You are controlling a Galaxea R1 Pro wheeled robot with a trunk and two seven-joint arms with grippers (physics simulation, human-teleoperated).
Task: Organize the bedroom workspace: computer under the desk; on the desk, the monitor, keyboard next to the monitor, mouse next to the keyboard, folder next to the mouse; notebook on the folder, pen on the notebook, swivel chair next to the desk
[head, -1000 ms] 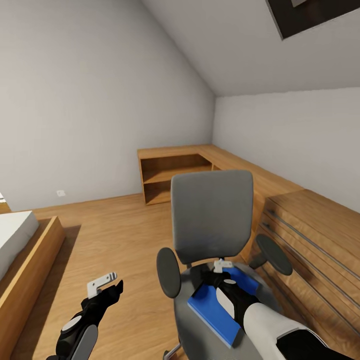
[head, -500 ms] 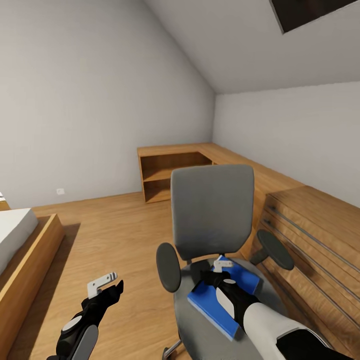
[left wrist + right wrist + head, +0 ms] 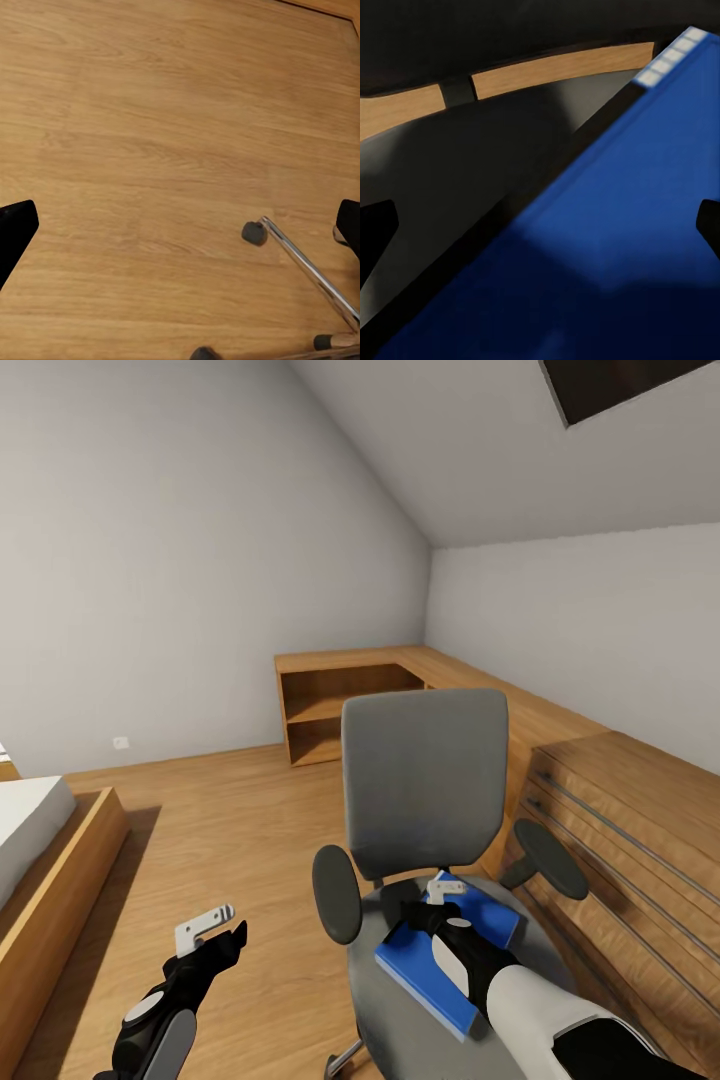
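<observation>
The grey swivel chair [image 3: 424,780] stands in front of me with its back towards the corner. The bright blue folder [image 3: 432,972] lies flat on its seat [image 3: 400,1020]. My right gripper [image 3: 418,913] is low over the folder's far end, near the backrest. In the right wrist view that gripper [image 3: 540,232] is open, its black fingertips [image 3: 375,229] wide apart, with the folder [image 3: 615,247] and the grey seat [image 3: 472,172] beneath. My left gripper [image 3: 225,938] hangs open above the wood floor left of the chair. The left wrist view shows that gripper [image 3: 180,229] over the chair's chrome base leg [image 3: 300,259].
A light-wood chest with bar handles [image 3: 620,830] stands close to the chair's right. A low wooden shelf unit [image 3: 340,710] runs along the far corner. A bed in a wooden frame [image 3: 45,860] is at the left. Bare wood floor [image 3: 220,830] lies between them.
The whole picture shifted slightly early on, so the camera moved a little. The grippers, chair and folder hold their places since then.
</observation>
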